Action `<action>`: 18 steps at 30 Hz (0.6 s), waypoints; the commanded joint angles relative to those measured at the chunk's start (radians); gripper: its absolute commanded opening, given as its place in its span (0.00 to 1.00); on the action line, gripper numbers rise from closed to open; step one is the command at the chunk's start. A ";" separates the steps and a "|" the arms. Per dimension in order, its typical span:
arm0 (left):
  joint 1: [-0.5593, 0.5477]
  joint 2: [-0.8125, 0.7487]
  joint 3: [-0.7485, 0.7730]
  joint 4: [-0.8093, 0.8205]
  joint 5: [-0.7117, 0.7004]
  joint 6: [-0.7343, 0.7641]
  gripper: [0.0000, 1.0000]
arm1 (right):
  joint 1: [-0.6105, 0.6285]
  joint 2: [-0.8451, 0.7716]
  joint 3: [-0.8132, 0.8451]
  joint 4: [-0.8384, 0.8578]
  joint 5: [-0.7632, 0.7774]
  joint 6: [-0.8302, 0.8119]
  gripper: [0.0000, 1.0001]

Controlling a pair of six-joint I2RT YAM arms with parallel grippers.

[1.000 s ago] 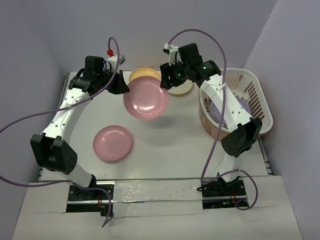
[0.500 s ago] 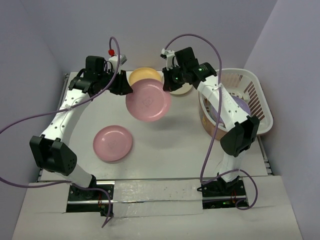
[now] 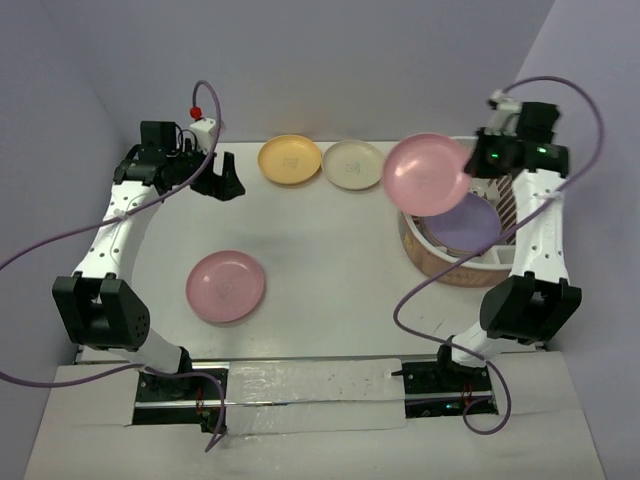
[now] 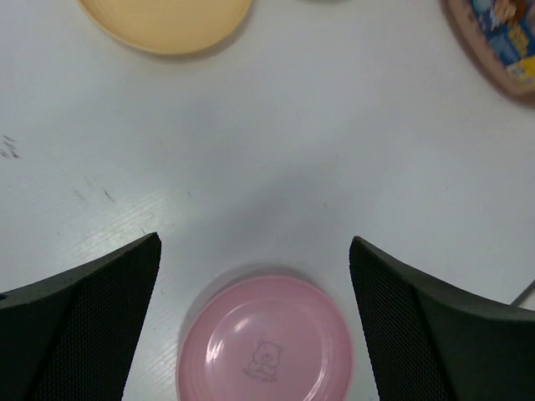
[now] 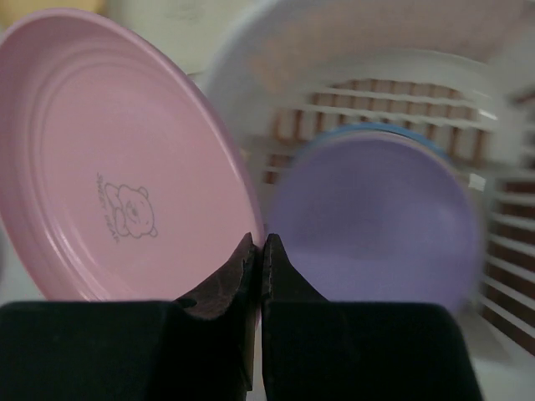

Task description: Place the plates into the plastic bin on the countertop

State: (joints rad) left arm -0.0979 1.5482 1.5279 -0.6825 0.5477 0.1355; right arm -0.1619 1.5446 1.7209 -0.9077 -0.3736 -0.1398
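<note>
1. The left arm and right arm have white shells with black joint housings.
2. A lavender cable runs along each arm.
3. A red knob tops a white block at the left wrist.
4. Green lights glow on the right wrist housing.
5. The left pincer has black wedge fingers with mesh-textured faces.
6. The right pincer is matte black, and its fingers taper to thin tips.

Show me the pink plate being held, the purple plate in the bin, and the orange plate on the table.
Held pink plate (image 3: 425, 172): top view, its middle.
Purple plate (image 3: 468, 224): top view, its uncovered face.
Orange plate (image 3: 290, 159): top view, its centre.
</note>
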 commanded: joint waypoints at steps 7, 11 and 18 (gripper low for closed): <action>0.054 0.091 -0.091 -0.037 0.128 0.199 0.99 | -0.381 0.005 -0.047 0.004 -0.020 -0.244 0.00; 0.069 0.150 -0.089 -0.031 0.092 0.199 0.95 | -0.383 0.057 -0.072 0.050 0.008 -0.276 0.00; 0.086 0.188 -0.141 -0.040 0.091 0.297 0.95 | -0.373 0.180 -0.033 0.074 0.021 -0.307 0.12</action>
State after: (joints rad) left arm -0.0272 1.7330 1.4100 -0.7239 0.6075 0.3409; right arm -0.5457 1.6829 1.6566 -0.8891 -0.3549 -0.4077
